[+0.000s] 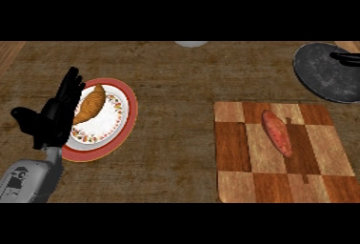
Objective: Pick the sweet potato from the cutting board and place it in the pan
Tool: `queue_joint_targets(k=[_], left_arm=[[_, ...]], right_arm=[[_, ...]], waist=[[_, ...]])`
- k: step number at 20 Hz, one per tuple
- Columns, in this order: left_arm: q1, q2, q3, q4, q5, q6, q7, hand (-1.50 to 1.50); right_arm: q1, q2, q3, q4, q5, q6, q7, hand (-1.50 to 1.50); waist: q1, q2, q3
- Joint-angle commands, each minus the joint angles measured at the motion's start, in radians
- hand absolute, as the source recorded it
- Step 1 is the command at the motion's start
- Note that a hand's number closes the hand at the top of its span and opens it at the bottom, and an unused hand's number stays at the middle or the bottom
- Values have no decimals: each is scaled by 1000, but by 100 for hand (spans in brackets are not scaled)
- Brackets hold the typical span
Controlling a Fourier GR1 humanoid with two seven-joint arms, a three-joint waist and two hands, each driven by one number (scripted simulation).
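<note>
A long reddish sweet potato (277, 133) lies on the checkered wooden cutting board (281, 183) at the right of the counter. The dark round pan (323, 74) sits at the far right, partly cut off by the view's edge, with my right hand's black fingers (346, 57) over it. My left hand (53, 116) shows at the left, open with fingers up, resting beside a plate and far from the board. Only the fingers of my right hand show in this view.
A red-rimmed plate (123, 119) with a croissant (91, 102) on it stands at the left, just beside my left hand. A pale round object (191, 44) peeks in at the far edge. Brown counter stretches between plate and board.
</note>
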Motion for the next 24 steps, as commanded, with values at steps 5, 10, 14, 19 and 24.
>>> queue_joint_targets(k=[5, 10, 14, 19, 24], left_arm=[[12, -12, 32, 70, -22, -31, -64, 0], [-10, -53, -4, -6, -47, 7, 8, 0], [-6, -40, -9, -51, -58, 11, 66, 0], [-13, -39, 28, -3, -56, -6, 24, 0], [21, -51, 43, 21, -68, -32, -30, 0]], right_arm=[[-40, 80, 37, 41, 55, 91, -6, -150], [-58, 138, 98, 114, 153, 42, -26, -150], [-81, 143, 133, 166, 193, 66, -91, -150], [-54, 147, 187, 125, 248, 32, -128, -150], [-62, 174, 178, 89, 279, 17, -70, -150]], waist=[[-4, 0, -1], [0, 1, -1], [6, 1, 0], [-7, -1, -1], [-12, -3, -1]])
